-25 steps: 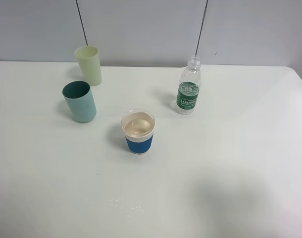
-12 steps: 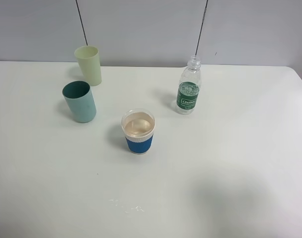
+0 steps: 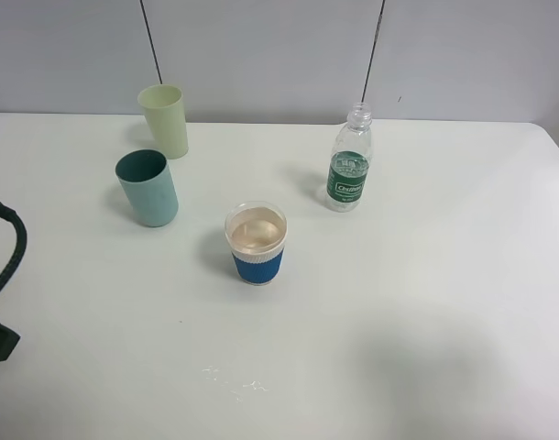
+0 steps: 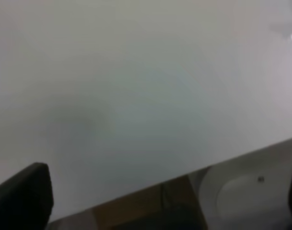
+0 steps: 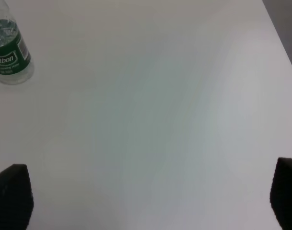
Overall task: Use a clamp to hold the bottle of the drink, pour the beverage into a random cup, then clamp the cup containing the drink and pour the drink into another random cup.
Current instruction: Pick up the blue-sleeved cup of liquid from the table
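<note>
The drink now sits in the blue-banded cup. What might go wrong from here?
The blue cup looks fairly full and has no lid; a hard clamp or fast tilt may spill it.
The teal cup and green cup stand close, so pouring into one may bump the other.

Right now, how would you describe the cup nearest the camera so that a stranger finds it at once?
On the white table, look near the middle, in front of the bottle, the pale green cup and the teal cup. The front cup alone has a blue band under a white rim.
</note>
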You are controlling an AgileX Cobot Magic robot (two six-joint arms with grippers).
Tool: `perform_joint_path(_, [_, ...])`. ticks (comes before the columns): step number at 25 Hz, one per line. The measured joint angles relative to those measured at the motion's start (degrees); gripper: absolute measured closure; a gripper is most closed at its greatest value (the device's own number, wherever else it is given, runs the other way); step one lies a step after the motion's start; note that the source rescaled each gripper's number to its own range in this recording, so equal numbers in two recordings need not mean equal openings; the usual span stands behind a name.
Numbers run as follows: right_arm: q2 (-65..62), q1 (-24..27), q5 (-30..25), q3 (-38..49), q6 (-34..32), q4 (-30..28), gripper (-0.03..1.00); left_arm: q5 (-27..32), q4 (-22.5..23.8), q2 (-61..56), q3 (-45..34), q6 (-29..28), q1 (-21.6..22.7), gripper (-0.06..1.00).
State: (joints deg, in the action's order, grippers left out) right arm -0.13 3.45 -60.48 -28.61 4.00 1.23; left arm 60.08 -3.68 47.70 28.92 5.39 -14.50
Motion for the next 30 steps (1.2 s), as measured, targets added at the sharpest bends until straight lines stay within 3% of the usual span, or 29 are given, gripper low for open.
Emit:
perform_joint_path(9, [0.0, 0.0, 0.0, 0.0, 0.0, 0.0, -0.03, -0.1, -2.0, 12.9, 0.5, 1.0, -3.0, -0.06])
perform_joint_path(11, [0.0, 0.0, 0.0, 0.0, 0.0, 0.0, -0.03, -2.4, -3.5, 15.1, 1.2, 1.9, -3.0, -0.06])
perform_joint_path(16, [0.0, 0.0, 0.0, 0.0, 0.0, 0.0, -0.03, -20.9, -10.2, 17.4, 0.0, 8.7, -3.0, -0.06])
perform_joint_path(18, [0.0, 0.0, 0.0, 0.0, 0.0, 0.0, -0.03, -25.6, -12.1, 18.2, -1.2, 10.3, -3.0, -0.06])
perform_joint_path(23, [0.0, 0.0, 0.0, 0.0, 0.0, 0.0, -0.03, -33.0, -12.8, 21.1, -4.7, 10.6, -3.6, -0.06])
perform_joint_path(30, [0.0, 0.0, 0.0, 0.0, 0.0, 0.0, -0.03, -51.7, -12.1, 22.7, -10.8, 10.3, -10.4, -0.06])
